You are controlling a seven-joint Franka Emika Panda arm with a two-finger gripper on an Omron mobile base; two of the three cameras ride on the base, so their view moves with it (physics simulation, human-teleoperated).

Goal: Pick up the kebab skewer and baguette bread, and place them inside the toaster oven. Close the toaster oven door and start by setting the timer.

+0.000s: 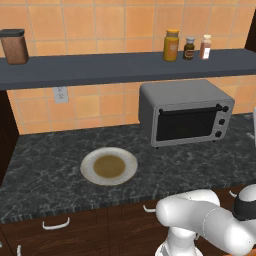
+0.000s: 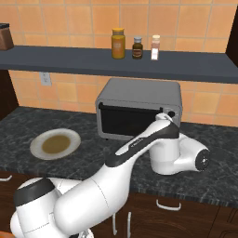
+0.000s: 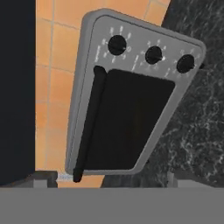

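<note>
Toaster oven (image 1: 186,112) right of centre in the left base view, on the dark marbled counter (image 1: 45,165) against the orange tiles; toaster oven door (image 3: 127,124) shut, bar handle along its edge, three knobs (image 3: 153,54) in a row beside it in the rolled hand view. Empty-looking plate (image 1: 109,166) lower left of the oven, well apart. Shelf (image 2: 69,58) across the top, three jars (image 2: 118,43) above the oven. Gripper (image 3: 106,179) spread wide at the bottom of the hand view, grasping nothing.

One toaster oven (image 1: 186,113), three knobs (image 3: 153,54), one plate (image 1: 109,166), three bottles (image 1: 189,48), one canister (image 1: 14,46).
</note>
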